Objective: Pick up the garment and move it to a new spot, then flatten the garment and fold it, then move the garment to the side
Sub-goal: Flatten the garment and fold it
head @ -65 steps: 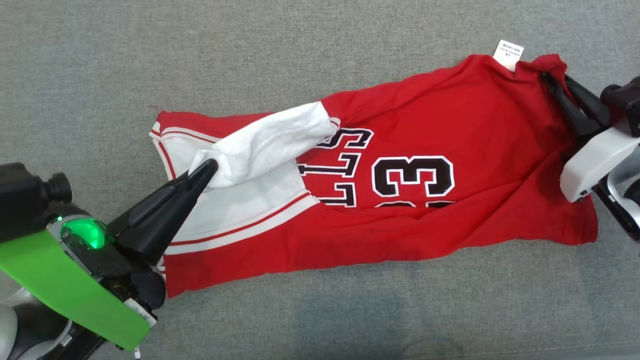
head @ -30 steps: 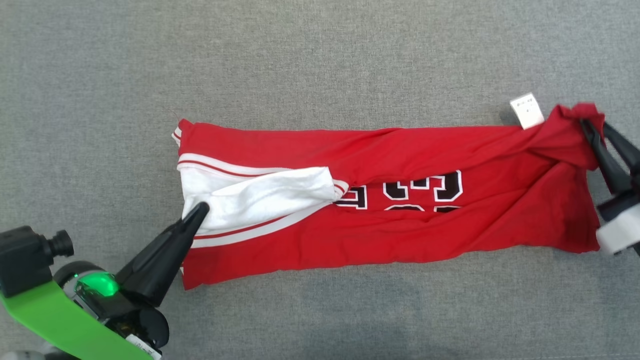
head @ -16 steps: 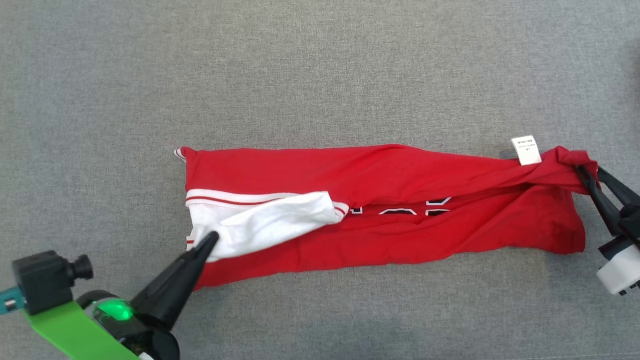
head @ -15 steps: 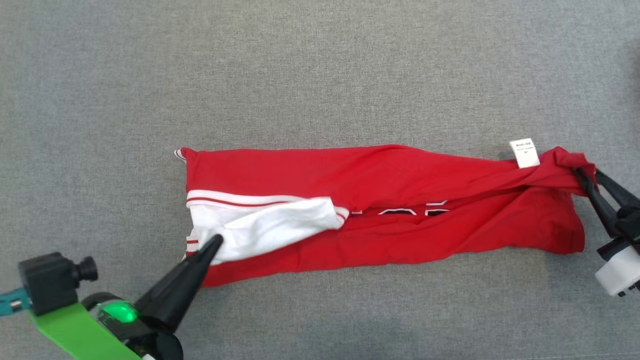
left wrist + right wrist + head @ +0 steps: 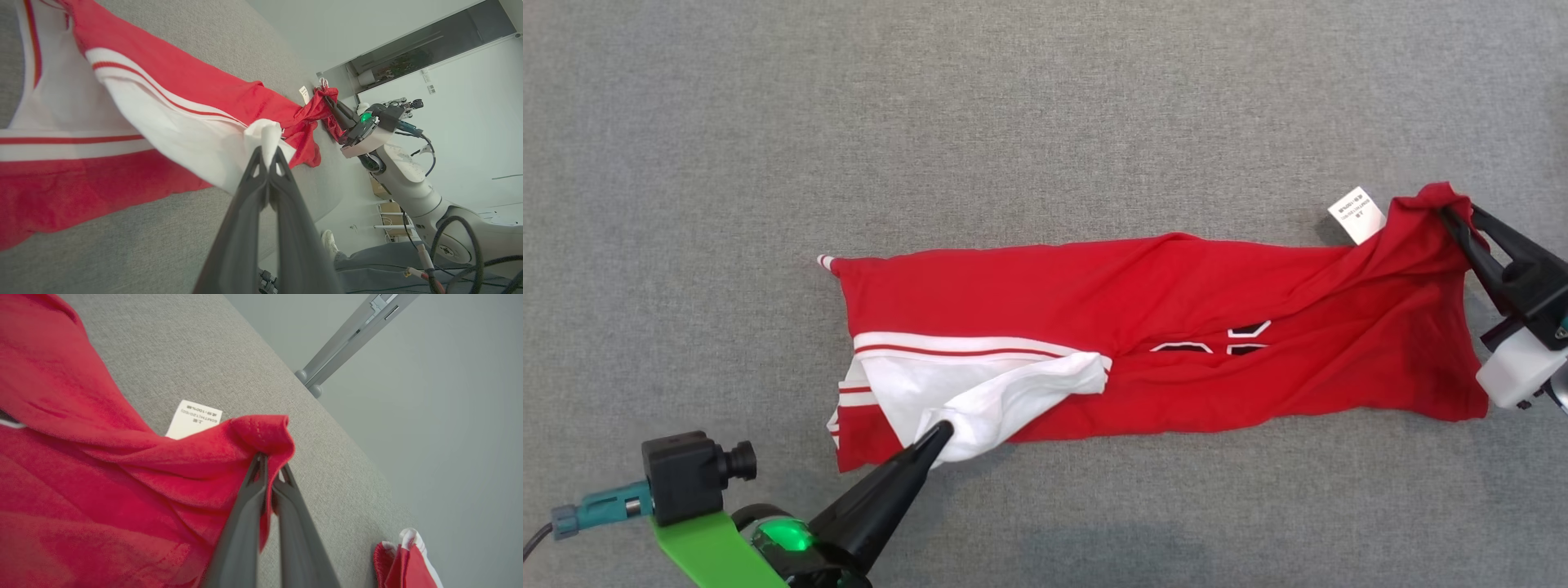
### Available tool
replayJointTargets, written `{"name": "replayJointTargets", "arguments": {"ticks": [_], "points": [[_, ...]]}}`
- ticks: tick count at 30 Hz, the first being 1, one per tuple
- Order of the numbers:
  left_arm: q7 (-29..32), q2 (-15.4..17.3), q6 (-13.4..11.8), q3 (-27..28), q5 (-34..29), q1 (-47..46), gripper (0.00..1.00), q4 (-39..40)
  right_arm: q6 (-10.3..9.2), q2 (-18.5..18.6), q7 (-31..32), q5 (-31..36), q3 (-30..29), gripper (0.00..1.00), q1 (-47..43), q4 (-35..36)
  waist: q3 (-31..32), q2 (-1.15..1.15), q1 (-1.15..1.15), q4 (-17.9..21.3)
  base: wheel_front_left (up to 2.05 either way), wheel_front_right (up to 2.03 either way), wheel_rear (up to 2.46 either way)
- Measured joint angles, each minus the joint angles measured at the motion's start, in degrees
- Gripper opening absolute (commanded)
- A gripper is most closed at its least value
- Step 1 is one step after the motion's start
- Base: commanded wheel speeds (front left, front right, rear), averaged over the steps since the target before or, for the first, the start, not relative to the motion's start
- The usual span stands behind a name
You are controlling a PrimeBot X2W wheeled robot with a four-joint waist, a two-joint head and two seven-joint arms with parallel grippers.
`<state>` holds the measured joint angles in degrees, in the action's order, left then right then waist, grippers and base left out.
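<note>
The garment [image 5: 1176, 327] is a red jersey with white panels, red stripes and black numbers, stretched left to right across the grey cloth surface [image 5: 1013, 122]. My left gripper [image 5: 941, 431] is shut on a white fold at the garment's lower left, seen pinched in the left wrist view [image 5: 267, 155]. At the far right my right gripper [image 5: 1458, 219] is shut on a bunched red corner beside a white care label [image 5: 1356, 215]. The right wrist view shows that corner [image 5: 261, 437] wrapped over the closed fingertips [image 5: 269, 467]. The black numbers are mostly hidden in a crease.
Grey upholstery extends on all sides of the garment. In the left wrist view a person's leg and shoe [image 5: 331, 245] show past the surface's edge near the right arm [image 5: 404, 179]. A grey metal stand [image 5: 347, 339] and a second red-and-white cloth [image 5: 404, 559] appear in the right wrist view.
The left gripper has moved right and toward me, pulling the white fold with it. The right gripper has lifted its red corner farther away, and the garment's right end has spread wider.
</note>
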<state>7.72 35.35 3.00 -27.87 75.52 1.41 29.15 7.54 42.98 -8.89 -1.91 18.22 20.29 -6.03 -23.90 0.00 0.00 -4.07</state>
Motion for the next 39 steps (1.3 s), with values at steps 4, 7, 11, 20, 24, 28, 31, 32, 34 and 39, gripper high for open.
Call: {"name": "replayJointTargets", "arguments": {"ticks": [4,7,11,20,24,28,31,32,34,39], "points": [[0.31,-0.58,0.09,-0.67,0.45,-0.04,0.0,0.74,0.0,0.0,0.13,0.05,0.8,0.0,2.11,-1.55,0.0,0.0,0.0,-0.37,0.0,0.0,0.0],[0.8,-0.71,0.07,-1.37,0.53,-0.04,0.0,1.26,-0.01,-0.09,-0.32,0.63,0.96,0.0,3.24,-2.99,-0.03,0.0,0.0,-0.71,0.0,0.0,0.0],[0.75,-0.85,0.01,-1.19,1.27,0.15,0.0,0.32,0.0,-0.33,-1.31,1.64,1.04,0.0,3.55,-4.47,-0.02,0.0,0.0,-0.85,0.0,0.0,0.0],[1.68,0.15,-0.23,-0.31,4.91,1.88,0.0,0.13,0.0,-0.73,-4.55,3.92,-1.53,0.0,1.46,-5.8,0.02,0.0,0.0,-0.09,0.0,0.0,0.0],[3.37,1.44,-0.32,-1.19,5.58,2.35,0.0,0.36,0.0,-0.91,-5.17,4.78,-1.52,0.0,0.98,-5.93,-0.15,0.0,0.0,0.39,0.0,0.0,0.0],[3.78,1.9,-1.47,-1.1,5.42,2.39,0.0,-0.53,0.0,-0.91,-5.68,5.14,-0.46,0.0,0.85,-5.13,-0.36,0.0,0.0,0.63,0.0,0.0,0.0],[3.43,2.21,-2.03,-0.53,4.82,2.57,0.0,-1.46,-0.01,-0.86,-5.82,5.14,-0.05,0.0,0.71,-4.81,-0.47,0.0,0.0,0.72,0.0,0.0,0.0],[3.34,2.31,-2.04,-0.46,4.67,2.7,0.0,-1.62,0.0,-0.77,-5.83,5.13,0.0,0.0,0.46,-4.82,-0.47,0.0,0.0,0.73,0.0,0.0,0.0],[3.11,2.35,-2.11,-0.1,4.65,2.75,0.0,-2.04,0.0,-0.73,-5.86,5.12,0.08,0.0,-0.1,-4.79,-0.43,0.0,0.0,0.77,0.0,0.0,0.0],[2.29,2.75,-2.47,0.88,4.28,2.75,0.0,-3.58,-0.01,-0.58,-5.94,4.92,-0.01,0.0,-1.18,-4.3,-0.36,0.0,0.0,0.95,0.0,0.0,0.0]]}}
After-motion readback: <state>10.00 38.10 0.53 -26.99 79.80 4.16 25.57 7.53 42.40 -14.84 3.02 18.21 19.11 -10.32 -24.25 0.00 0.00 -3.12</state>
